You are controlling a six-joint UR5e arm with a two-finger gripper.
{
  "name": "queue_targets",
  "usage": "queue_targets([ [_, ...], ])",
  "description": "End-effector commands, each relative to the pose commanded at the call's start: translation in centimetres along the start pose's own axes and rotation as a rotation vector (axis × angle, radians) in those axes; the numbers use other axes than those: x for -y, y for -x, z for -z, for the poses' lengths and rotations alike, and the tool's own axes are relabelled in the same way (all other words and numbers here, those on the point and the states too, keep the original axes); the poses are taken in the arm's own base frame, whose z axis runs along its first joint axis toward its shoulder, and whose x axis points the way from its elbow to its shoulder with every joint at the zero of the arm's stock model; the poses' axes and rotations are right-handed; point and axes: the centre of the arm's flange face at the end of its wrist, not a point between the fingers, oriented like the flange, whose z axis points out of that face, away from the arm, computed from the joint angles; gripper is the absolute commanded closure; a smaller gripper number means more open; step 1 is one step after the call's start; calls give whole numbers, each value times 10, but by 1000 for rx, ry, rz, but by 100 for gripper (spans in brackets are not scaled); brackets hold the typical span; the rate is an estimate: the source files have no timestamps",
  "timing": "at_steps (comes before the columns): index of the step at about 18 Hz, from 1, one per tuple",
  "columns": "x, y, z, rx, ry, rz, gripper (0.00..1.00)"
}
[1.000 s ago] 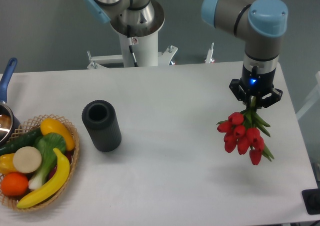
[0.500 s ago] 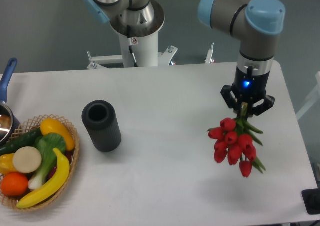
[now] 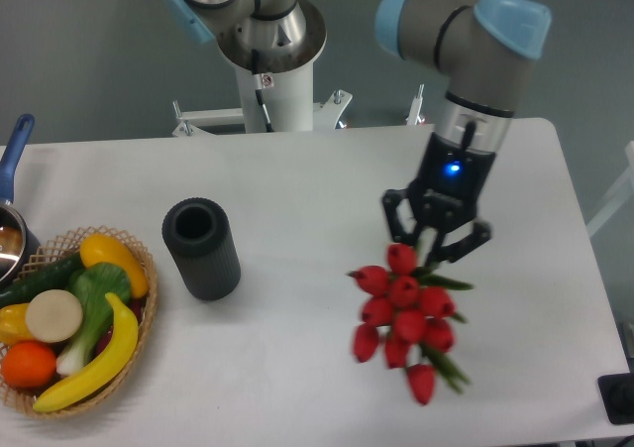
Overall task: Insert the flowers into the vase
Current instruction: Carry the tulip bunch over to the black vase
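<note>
The robot is a grey metal arm (image 3: 448, 23) of rounded tubular links, with light blue plastic caps (image 3: 511, 23) closing the joints. A silver wrist section narrows into a black end effector (image 3: 433, 241) with two dark fingers, where a small blue light (image 3: 452, 167) glows. Its white cylindrical pedestal (image 3: 280, 88) carries a black cable (image 3: 264, 100).

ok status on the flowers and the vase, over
Tool shut on flowers, held above the table, right of vase. Vase upright, mouth open, nothing in it yet. Bare table between them, basket off to the far side.
</note>
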Motion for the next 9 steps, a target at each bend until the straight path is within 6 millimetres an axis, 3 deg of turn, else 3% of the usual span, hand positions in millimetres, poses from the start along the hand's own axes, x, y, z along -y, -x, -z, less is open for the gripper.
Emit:
queue_targets([
  [5, 33, -50, 7, -155, -192, -32, 100],
  [9, 37, -84, 19, -240, -294, -31, 100],
])
